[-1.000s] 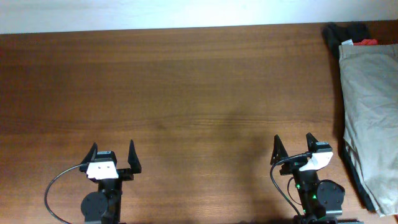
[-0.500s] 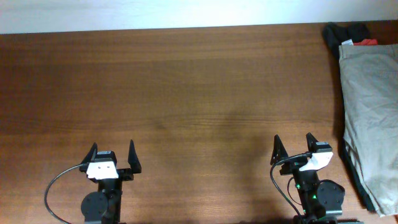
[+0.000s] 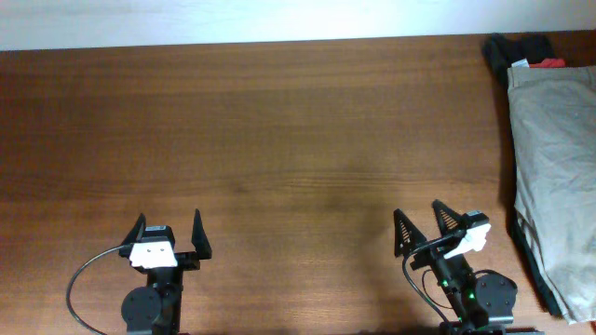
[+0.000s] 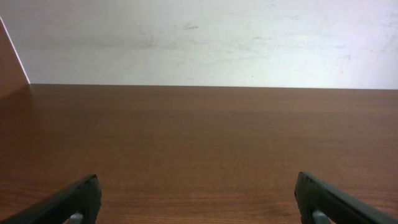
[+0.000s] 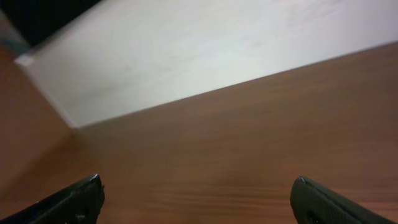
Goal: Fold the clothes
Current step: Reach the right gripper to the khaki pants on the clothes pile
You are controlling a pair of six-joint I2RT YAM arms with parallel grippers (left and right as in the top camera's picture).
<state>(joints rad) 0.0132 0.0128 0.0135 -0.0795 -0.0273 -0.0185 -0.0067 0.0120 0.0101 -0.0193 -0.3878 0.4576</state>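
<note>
The khaki clothes (image 3: 554, 158) lie along the right edge of the tabletop (image 3: 279, 140), long axis running near to far. They sit off to the right of the right end effector (image 3: 421, 221), plainly the nearer one. Both it and the left end effector (image 3: 169, 228) stand released, holding nothing.

**A:** anyone spot writing or a brand anywhere?

**B:** nope, nothing readable. There's a red patch (image 3: 552, 63) by the clothes (image 3: 554, 158), far beyond the fingers (image 3: 445, 219) of the right gripper (image 3: 417, 210), but it's too tiny to make out.
</note>
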